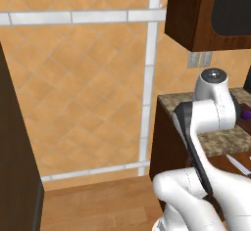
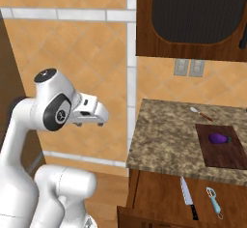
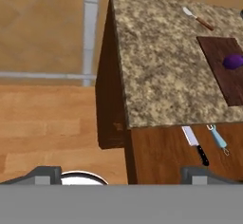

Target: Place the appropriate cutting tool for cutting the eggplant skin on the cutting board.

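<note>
Nearest me, two-finger gripper point(image 3: 121, 173) hung with jaws spread wide, nothing between them. Below counter edge, open brown wooden drawer point(image 2: 159, 200) held black-handled kitchen knife point(image 2: 187, 197) beside light-blue-handled peeler point(image 2: 214, 201); I made both out in hand and right base views. Farther on, speckled brown stone countertop point(image 2: 166, 135) carried dark reddish-brown wooden cutting board point(image 2: 219, 152) with small glossy purple eggplant point(image 2: 218, 138) on it. Beyond, small brown-handled knife point(image 2: 201, 114) lay near wall.
</note>
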Robot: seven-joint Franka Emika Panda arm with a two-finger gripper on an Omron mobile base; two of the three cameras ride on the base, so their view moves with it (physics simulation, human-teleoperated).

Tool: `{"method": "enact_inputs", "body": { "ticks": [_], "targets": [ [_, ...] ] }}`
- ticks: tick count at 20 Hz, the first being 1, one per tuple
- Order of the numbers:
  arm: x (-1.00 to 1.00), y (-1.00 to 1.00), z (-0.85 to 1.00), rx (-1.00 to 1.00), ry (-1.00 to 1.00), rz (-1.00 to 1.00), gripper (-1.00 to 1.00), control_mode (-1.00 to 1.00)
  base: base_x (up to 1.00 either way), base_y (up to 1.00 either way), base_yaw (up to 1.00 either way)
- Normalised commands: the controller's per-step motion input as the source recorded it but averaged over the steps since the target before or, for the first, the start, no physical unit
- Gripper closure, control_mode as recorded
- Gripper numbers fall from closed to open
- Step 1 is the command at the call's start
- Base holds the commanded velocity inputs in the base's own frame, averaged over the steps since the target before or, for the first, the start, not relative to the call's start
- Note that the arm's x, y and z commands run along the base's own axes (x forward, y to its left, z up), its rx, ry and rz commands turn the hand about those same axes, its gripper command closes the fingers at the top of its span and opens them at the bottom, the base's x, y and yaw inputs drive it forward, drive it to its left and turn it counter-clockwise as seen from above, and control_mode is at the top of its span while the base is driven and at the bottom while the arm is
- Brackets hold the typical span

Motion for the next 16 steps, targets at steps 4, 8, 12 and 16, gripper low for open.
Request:
{"method": "enact_inputs", "body": {
  "ticks": [4,8,12,16],
  "targets": [
    [0.0,-0.58,0.0,0.0,-0.04,-0.27,-1.0,-1.0,0.0,0.0,0.0],
    [0.0,-0.62,0.0,0.0,-0.04,-0.28,-1.0,-1.0,0.0,0.0,0.0],
    [0.0,-0.65,0.0,0.0,-0.05,-0.28,-1.0,-1.0,0.0,0.0,0.0],
    [0.0,-0.7,0.0,0.0,-0.05,-0.27,-1.0,-1.0,0.0,0.0,0.0]
  ]
}}
